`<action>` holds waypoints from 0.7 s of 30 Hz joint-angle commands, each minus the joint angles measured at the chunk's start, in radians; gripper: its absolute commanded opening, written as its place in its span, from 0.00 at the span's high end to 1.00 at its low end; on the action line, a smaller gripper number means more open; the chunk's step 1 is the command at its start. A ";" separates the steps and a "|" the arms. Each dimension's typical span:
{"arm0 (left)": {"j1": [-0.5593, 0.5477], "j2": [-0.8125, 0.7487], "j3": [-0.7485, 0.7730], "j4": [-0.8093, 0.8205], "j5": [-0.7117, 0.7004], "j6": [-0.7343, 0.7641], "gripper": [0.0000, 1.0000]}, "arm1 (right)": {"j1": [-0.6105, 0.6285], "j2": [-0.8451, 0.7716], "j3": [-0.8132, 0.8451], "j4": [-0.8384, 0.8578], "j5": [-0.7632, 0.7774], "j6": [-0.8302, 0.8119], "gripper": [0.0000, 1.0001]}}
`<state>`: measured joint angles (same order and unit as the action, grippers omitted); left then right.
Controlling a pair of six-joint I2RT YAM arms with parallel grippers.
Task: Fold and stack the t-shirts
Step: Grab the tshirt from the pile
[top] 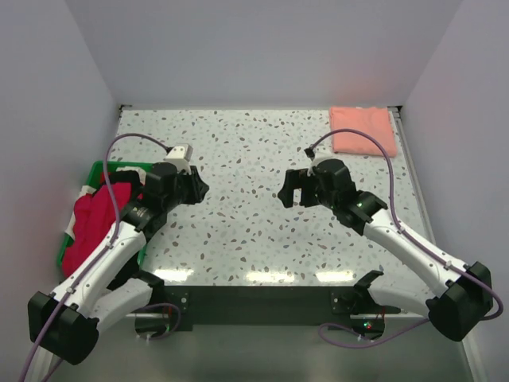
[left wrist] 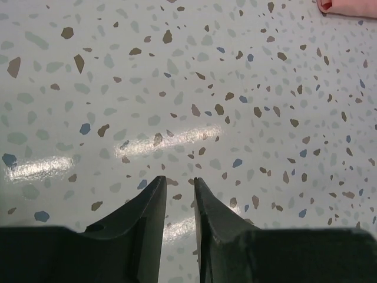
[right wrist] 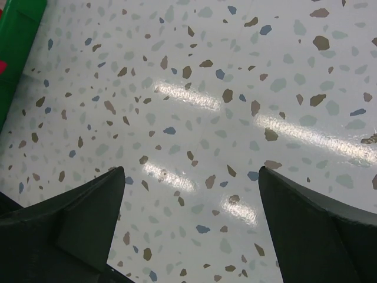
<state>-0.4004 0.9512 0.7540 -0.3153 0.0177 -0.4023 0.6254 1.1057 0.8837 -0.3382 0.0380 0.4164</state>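
Note:
A salmon pink t-shirt (top: 363, 130) lies folded flat at the table's far right corner; its edge shows in the left wrist view (left wrist: 350, 7). A crimson red t-shirt (top: 95, 219) sits crumpled in the green crate (top: 99, 169) at the left edge. My left gripper (top: 199, 189) hovers over bare table just right of the crate. Its jaws stand a narrow gap apart (left wrist: 179, 180) with nothing between them. My right gripper (top: 288, 191) hangs over the middle of the table, facing the left one, wide open and empty (right wrist: 191, 171).
The speckled terrazzo tabletop (top: 254, 151) is walled in white on three sides. A corner of the green crate (right wrist: 17, 35) shows at the top left of the right wrist view. A black mounting bar (top: 254, 302) runs along the near edge between the arm bases.

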 commanded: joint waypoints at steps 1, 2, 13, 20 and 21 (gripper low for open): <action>0.006 -0.005 -0.007 0.042 -0.015 -0.035 0.69 | 0.000 -0.036 0.015 0.002 -0.004 -0.030 0.01; 0.006 -0.003 -0.005 0.044 -0.016 -0.041 0.69 | -0.001 -0.040 0.017 -0.002 -0.006 -0.028 0.01; 0.073 0.061 0.114 -0.118 -0.289 -0.176 0.52 | -0.001 -0.037 0.052 -0.041 -0.036 -0.028 0.01; 0.300 0.052 0.211 -0.346 -0.504 -0.306 0.32 | -0.001 -0.046 0.046 -0.036 -0.101 -0.016 0.01; 0.331 0.047 0.209 -0.355 -0.515 -0.309 0.30 | -0.003 -0.044 0.046 -0.033 -0.108 -0.014 0.01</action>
<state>-0.1463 1.0241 0.9291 -0.5526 -0.3462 -0.6292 0.6254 1.0794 0.8955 -0.3824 -0.0235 0.4007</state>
